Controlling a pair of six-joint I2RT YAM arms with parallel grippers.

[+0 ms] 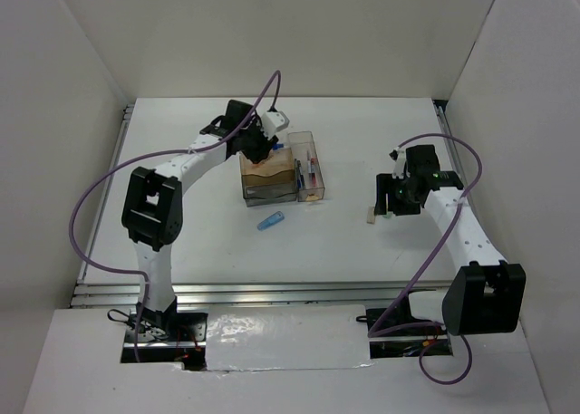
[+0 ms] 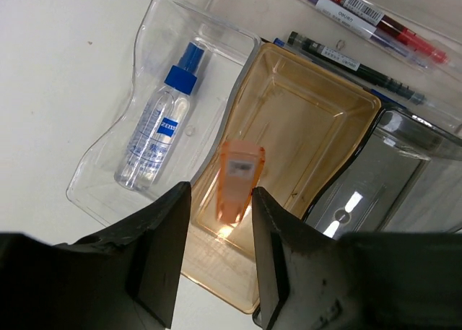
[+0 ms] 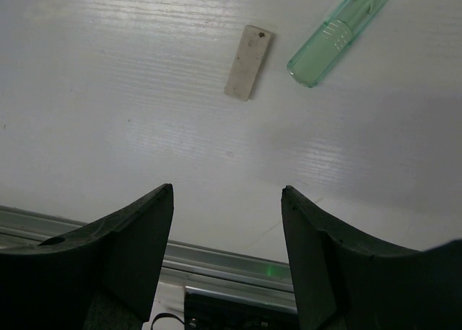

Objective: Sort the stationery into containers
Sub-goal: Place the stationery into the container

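Orange finger-sized plastic piece [image 2: 238,182]: blurry, over the brown-tinted see-through compartment [image 2: 317,120], between the left gripper's tips, touching neither.
Left gripper [image 2: 220,200]: jaws apart, above the clear plastic desk organizer [image 1: 272,183].
Small white bottle with blue cap [image 2: 159,131]: lying flat in the clear wavy-edged tray [image 2: 155,27], right beside the brown compartment.
Red pen [image 2: 390,27] and black pen [image 2: 354,66]: lying side by side past the brown compartment.
Right gripper [image 3: 227,193]: jaws wide apart, holding nothing, above the white tabletop [image 3: 108,92].
Beige flat piece [image 3: 248,63] and mint-green see-through piece [image 3: 339,34]: on the tabletop, near each other, not touching, ahead of the right gripper.
Small blue piece [image 1: 271,221]: on the tabletop, near the organizer's front.
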